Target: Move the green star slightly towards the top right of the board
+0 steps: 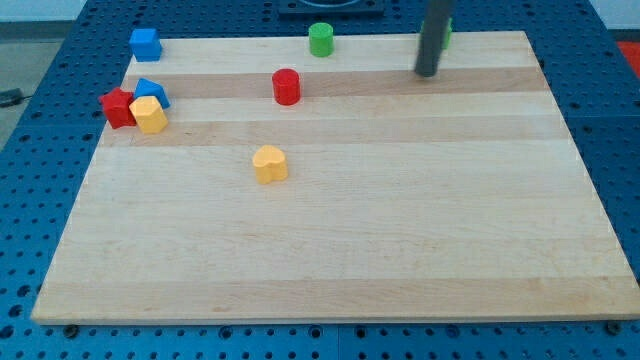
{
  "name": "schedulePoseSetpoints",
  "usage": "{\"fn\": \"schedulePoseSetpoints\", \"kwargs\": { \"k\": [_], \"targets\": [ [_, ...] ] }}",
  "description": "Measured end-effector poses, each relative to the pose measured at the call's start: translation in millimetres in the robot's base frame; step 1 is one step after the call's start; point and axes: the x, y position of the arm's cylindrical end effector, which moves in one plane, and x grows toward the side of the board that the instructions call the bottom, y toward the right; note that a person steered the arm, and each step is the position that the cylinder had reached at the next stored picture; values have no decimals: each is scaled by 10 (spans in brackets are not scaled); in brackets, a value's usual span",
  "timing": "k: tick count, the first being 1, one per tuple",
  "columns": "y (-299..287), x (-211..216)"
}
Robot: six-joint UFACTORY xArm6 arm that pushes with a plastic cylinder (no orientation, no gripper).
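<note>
Pale wooden tabletop: my tip, no claw, hides the light, rigid green star; push its lower-left side.

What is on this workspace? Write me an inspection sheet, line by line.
Surface: pale wooden board on a blue perforated table.
Job's things: green star at the view's top right edge, mostly hidden behind the rod; shape not confirmable.
Clutter: green cylinder; red cylinder; yellow heart-like block; blue cube; red block, blue block and yellow block clustered at the view's left.
Grippers: none; my tip rests just below-left of the green star.
Cables: nothing seen.
Surroundings: dark base at the view's top.
</note>
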Motion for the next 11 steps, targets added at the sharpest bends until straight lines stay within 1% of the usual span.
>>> {"fn": "schedulePoseSetpoints", "kwargs": {
  "k": [1,2,3,4,5,6,7,8,9,10,11],
  "targets": [
    [-313,-484],
    [-201,-863],
    [-49,-856],
    [527,-737],
    [671,-566],
    [692,-424],
    [572,-424],
    [197,-424],
    [-182,-662],
    [-137,-862],
    [16,-860]
  ]
}}
